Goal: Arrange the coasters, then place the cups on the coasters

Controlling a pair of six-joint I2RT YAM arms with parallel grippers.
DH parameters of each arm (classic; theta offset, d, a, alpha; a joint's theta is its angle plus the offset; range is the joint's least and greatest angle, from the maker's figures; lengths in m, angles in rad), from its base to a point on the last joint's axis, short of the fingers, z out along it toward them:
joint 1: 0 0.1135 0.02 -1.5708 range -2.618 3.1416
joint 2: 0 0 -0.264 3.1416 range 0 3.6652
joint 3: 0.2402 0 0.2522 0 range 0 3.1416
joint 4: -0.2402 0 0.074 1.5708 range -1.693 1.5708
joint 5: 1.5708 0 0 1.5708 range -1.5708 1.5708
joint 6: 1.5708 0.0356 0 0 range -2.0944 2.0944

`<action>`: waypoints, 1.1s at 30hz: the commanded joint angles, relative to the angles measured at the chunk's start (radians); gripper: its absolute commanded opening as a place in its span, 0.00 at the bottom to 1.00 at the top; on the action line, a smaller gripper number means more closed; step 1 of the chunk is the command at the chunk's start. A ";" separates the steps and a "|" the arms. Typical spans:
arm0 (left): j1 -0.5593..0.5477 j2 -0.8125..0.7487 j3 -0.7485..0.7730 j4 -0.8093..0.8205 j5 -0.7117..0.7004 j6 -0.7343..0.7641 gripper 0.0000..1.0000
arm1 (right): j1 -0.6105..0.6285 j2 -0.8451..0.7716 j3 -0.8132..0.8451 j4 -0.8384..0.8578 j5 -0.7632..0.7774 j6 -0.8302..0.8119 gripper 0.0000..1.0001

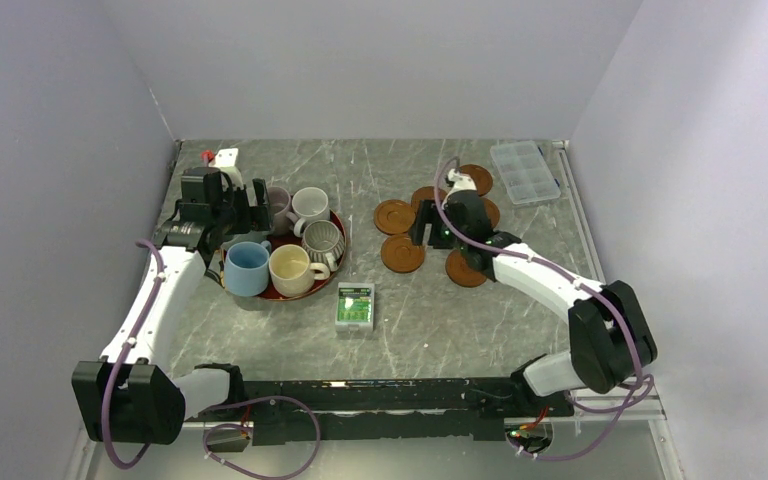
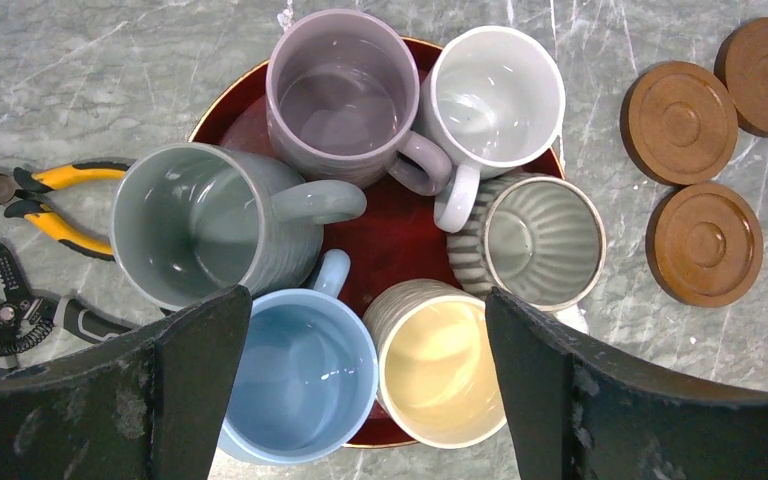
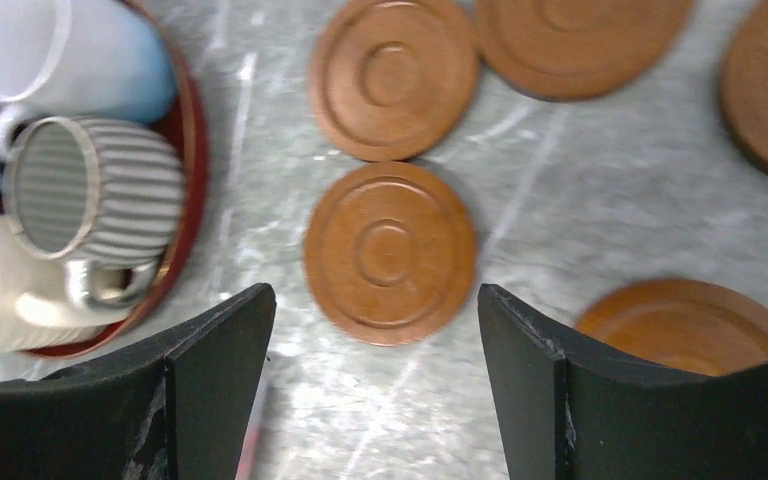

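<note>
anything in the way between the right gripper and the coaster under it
Nothing visible. The right gripper hangs open over the coaster, with only air between them. Another coaster lies close by its far edge.

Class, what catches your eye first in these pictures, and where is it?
A dark-red tray crowded with six mugs sits left of centre, beneath the open left gripper. Right of it, reddish-brown coasters lie flat on the marble table, the open right gripper over one.

Coasters [image 1: 477, 178] partly hidden behind right arm [image 1: 535, 275] (count unclear), green box [image 1: 355, 307] print unreadable
</note>
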 commanded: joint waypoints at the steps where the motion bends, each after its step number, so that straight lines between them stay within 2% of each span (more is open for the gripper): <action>1: -0.004 -0.029 0.022 0.037 0.008 0.004 0.93 | -0.078 -0.044 -0.041 -0.099 0.058 0.008 0.79; 10: -0.005 -0.031 0.024 0.036 0.014 -0.001 0.93 | -0.261 -0.077 -0.175 -0.103 -0.071 0.051 0.76; 25: -0.005 -0.023 0.025 0.033 0.019 -0.004 0.93 | -0.280 0.048 -0.162 -0.053 -0.132 0.044 0.68; 33: -0.004 -0.025 0.027 0.031 0.015 -0.002 0.93 | -0.281 0.091 -0.162 -0.041 -0.223 0.044 0.59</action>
